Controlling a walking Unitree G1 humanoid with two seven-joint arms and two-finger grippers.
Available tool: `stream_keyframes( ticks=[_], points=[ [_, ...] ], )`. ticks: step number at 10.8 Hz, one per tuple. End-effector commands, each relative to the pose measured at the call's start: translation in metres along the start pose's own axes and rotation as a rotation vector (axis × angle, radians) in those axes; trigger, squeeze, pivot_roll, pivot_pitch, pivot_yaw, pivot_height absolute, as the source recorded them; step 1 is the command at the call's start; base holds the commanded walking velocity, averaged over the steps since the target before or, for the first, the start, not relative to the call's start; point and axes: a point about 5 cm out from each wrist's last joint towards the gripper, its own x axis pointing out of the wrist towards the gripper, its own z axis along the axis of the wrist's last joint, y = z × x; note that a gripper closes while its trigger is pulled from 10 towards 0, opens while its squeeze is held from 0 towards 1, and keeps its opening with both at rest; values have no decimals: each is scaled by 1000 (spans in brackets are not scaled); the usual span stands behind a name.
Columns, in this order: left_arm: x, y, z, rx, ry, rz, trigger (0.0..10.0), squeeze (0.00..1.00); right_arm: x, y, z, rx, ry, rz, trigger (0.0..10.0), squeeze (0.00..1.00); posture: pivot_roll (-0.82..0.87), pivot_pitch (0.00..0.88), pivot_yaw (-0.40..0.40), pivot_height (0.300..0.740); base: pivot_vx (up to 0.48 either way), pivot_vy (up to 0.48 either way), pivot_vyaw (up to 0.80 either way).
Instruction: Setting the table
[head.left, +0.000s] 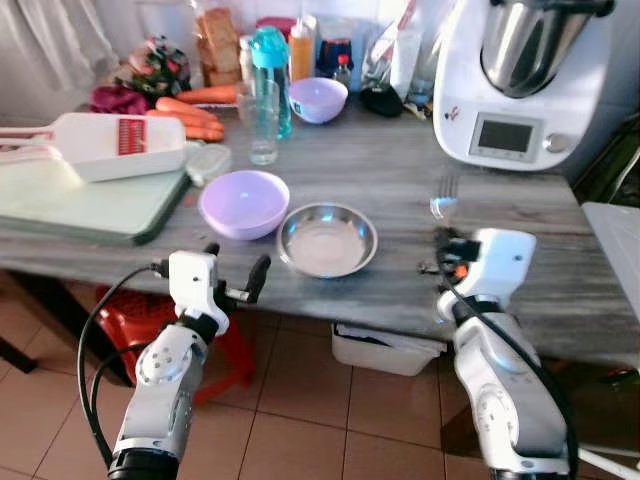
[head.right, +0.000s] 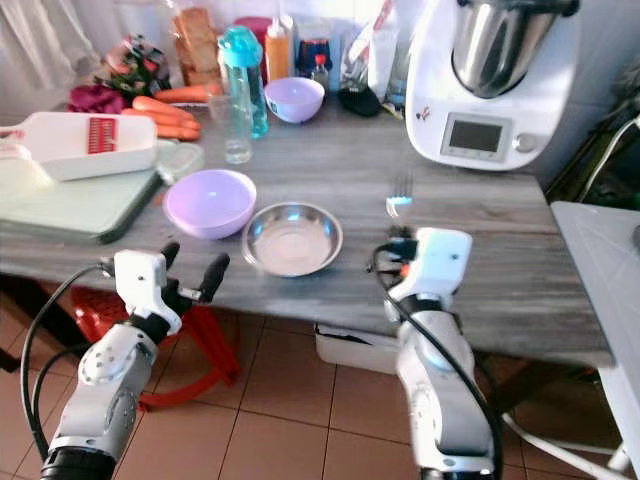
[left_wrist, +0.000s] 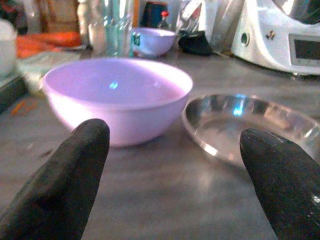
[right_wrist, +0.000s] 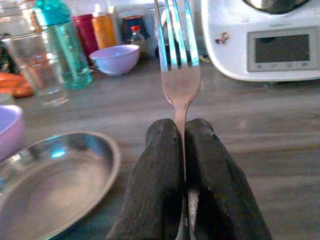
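Left eye view: a steel plate lies near the front edge of the grey wooden table; a lilac bowl sits touching it at its 10 o'clock; the right gripper hovers at the plate's 3 o'clock, holding a fork with tines pointing away from the robot; the left gripper hangs just over the table's front edge at the plate's 8 o'clock.

Right eye view: a drinking glass, a teal bottle and a second small lilac bowl stand well back at 12 o'clock; a white kitchen machine stands at 2 o'clock.

Left wrist view: fingers spread wide and holding nothing; bowl and plate lie just ahead.

Right wrist view: fingers pressed together, pinching the fork's handle; the tines stand above the table, the plate beside them.

Done: plate and bowl appear set at the place.

Left: fork not yet laid down; I judge it goes beside the plate at 3 o'clock; the glass probably remains to be brought forward.
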Motion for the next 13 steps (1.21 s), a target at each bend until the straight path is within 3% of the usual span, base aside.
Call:
stream_keyframes(
  ticks=[1,3,4,5,6,8,9,13],
  points=[
    [-3,-7,1,-1,-3,-31,10000,0,-3,-11,4,-20,-22,-43,10000,0,53,81,-9,740,0,0,0],
    [-15,-10,4,23,-1,-103,10000,0,-3,-15,2,-15,-6,-70,10000,0,57,87,-12,740,0,0,0],
    [-31,-12,4,7,22,-222,10000,0,-3,-17,-2,7,19,-82,10000,0,57,87,-12,740,0,0,0],
    [-34,-13,5,7,31,-255,10000,0,-2,-17,-3,13,30,-82,10000,0,62,94,-13,740,0,0,0],
    [-45,-18,4,18,72,-378,10000,0,-1,-17,-8,52,65,-92,10000,0,64,94,-12,740,0,0,0],
    [-50,-22,6,14,101,-480,10000,0,2,-16,-16,94,114,-97,10000,0,66,89,-9,740,0,0,0],
    [-51,-23,8,8,113,-527,10000,0,7,-12,-24,178,176,-87,10000,0,66,89,-9,740,0,0,0],
    [-51,-30,12,-1,135,-583,10000,0,23,-8,-31,268,228,-107,10000,0,66,87,-8,740,0,0,0]
  ],
)
